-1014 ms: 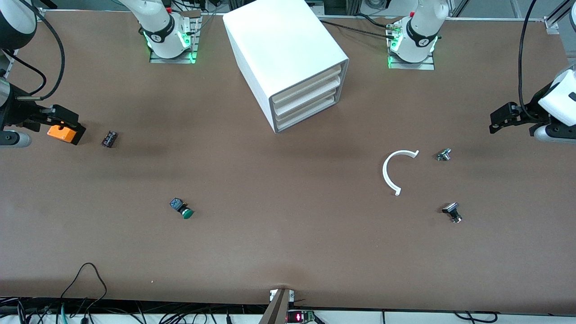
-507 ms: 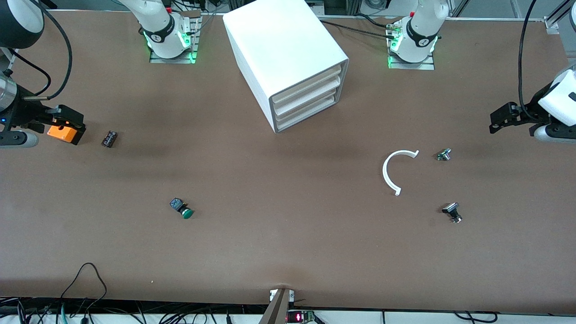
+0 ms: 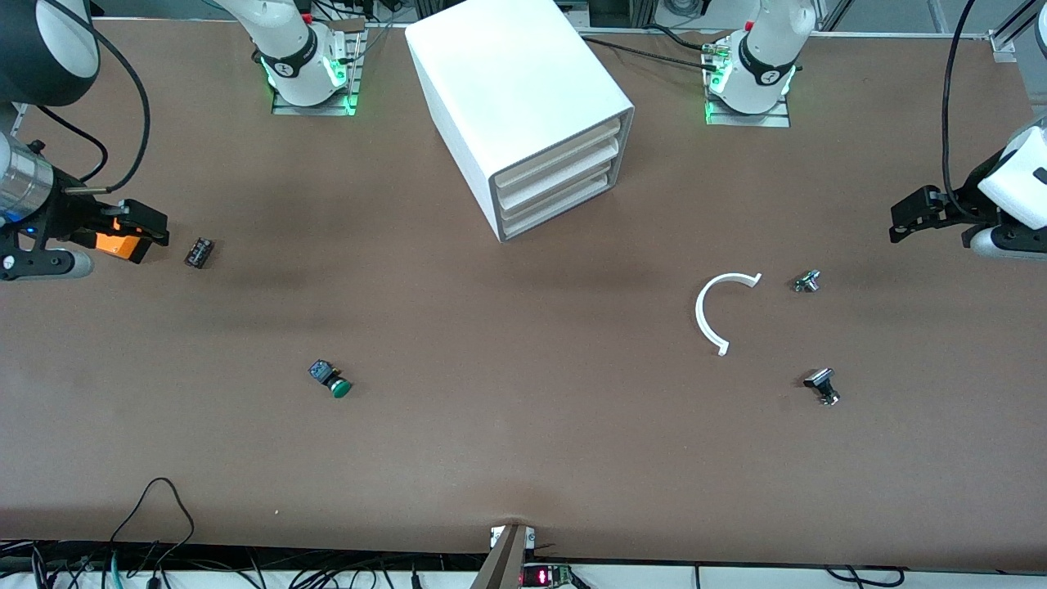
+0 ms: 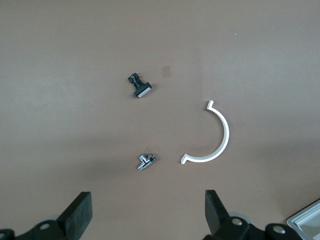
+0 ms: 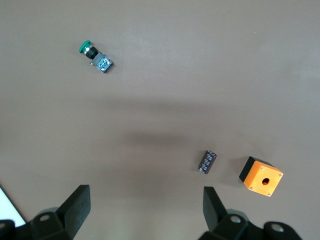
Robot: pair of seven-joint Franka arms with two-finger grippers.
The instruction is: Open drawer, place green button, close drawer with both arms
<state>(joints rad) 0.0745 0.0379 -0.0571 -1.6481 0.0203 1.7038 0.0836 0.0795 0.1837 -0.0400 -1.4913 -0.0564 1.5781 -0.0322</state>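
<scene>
The white cabinet [image 3: 523, 98] stands near the arms' bases, and its lowest drawer [image 3: 558, 209] is shut like the two above it. The green-capped button [image 3: 330, 379] lies on the table nearer the front camera, toward the right arm's end. It also shows in the right wrist view [image 5: 96, 56]. My right gripper [image 3: 147, 233] is open and empty in the air over the orange cube [image 3: 113, 244]; its fingers [image 5: 75, 205] frame bare table. My left gripper [image 3: 900, 219] is open and empty in the air at the left arm's end; its fingers [image 4: 77, 215] also frame bare table.
A small dark component [image 3: 199, 252] lies beside the orange cube [image 5: 263, 176]. Toward the left arm's end lie a white C-shaped ring [image 3: 710, 315], a small silver part [image 3: 806, 281] and a black-and-silver knob [image 3: 822, 385]. Cables run along the table's front edge.
My right gripper has moved a little toward the middle of the table, over the orange cube. The left arm has not moved.
</scene>
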